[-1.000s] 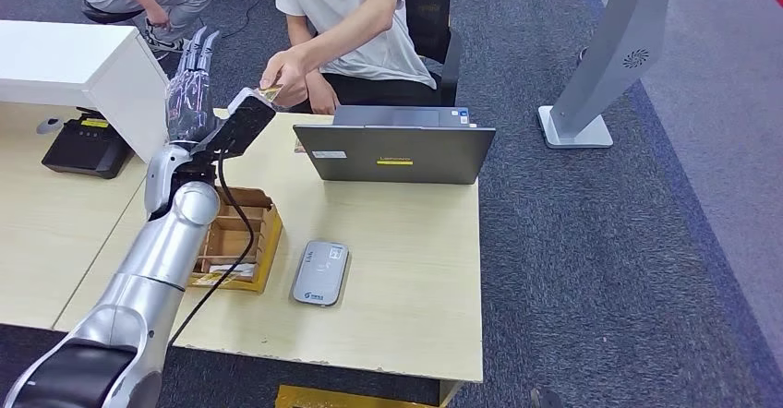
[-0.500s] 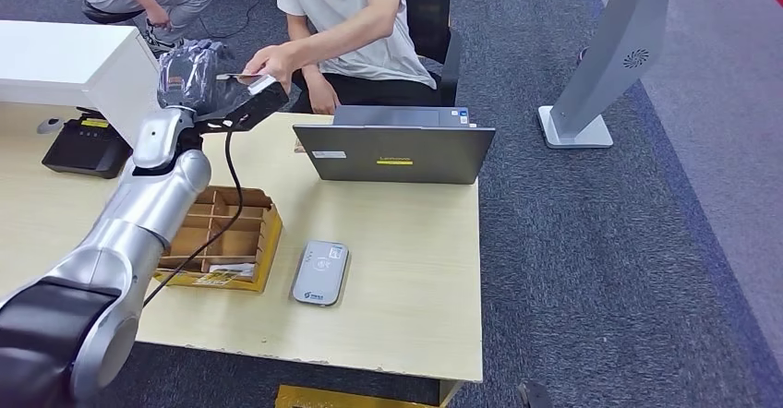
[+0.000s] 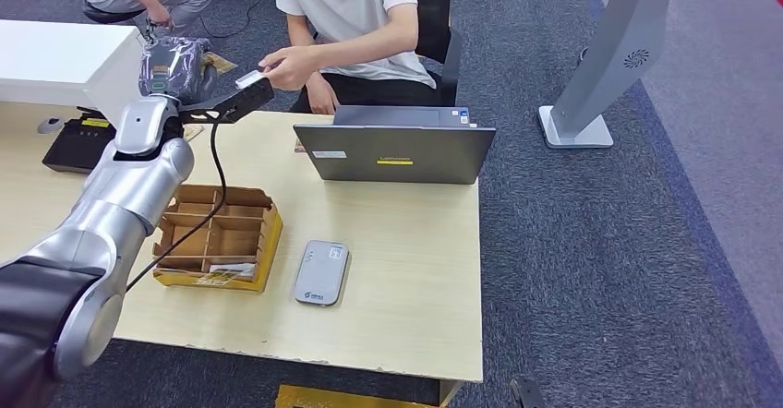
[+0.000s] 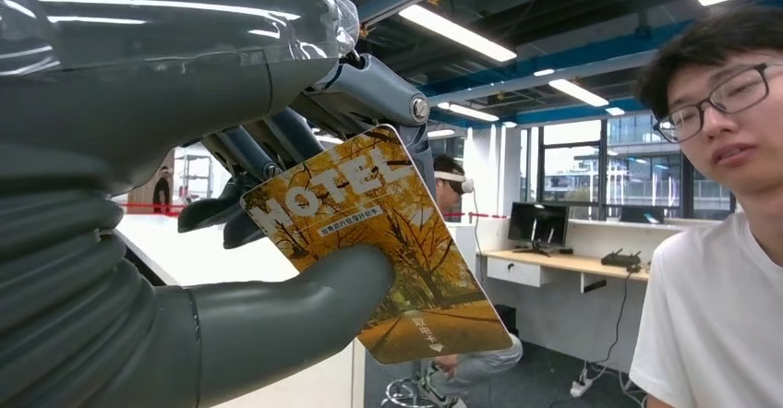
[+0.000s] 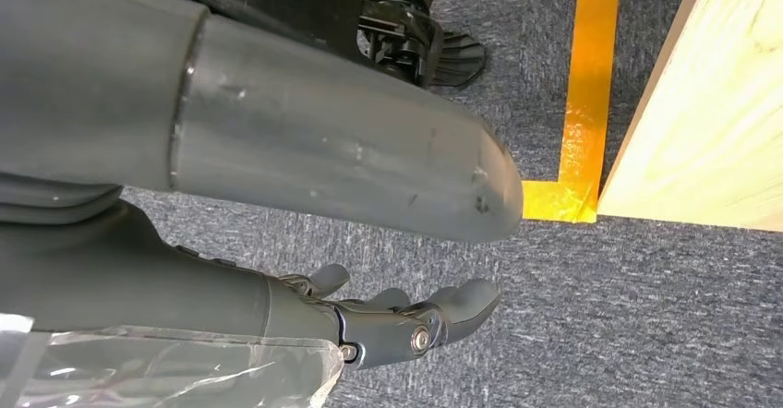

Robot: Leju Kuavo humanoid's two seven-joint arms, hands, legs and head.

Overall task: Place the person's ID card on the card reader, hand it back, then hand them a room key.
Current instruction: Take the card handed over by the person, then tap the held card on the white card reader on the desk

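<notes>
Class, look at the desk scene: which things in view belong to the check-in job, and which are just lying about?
Belongs to the job:
- left hand holding the room key card
- card reader
- card box

Lying about:
- laptop
- black device
- grey stand

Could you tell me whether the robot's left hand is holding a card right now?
Yes, the left hand grips a yellow card printed "HOTEL" between thumb and fingers.

Silver left arm (image 3: 129, 200), black cable (image 3: 208, 210), plastic-wrapped grey hand (image 3: 175, 65).
</notes>
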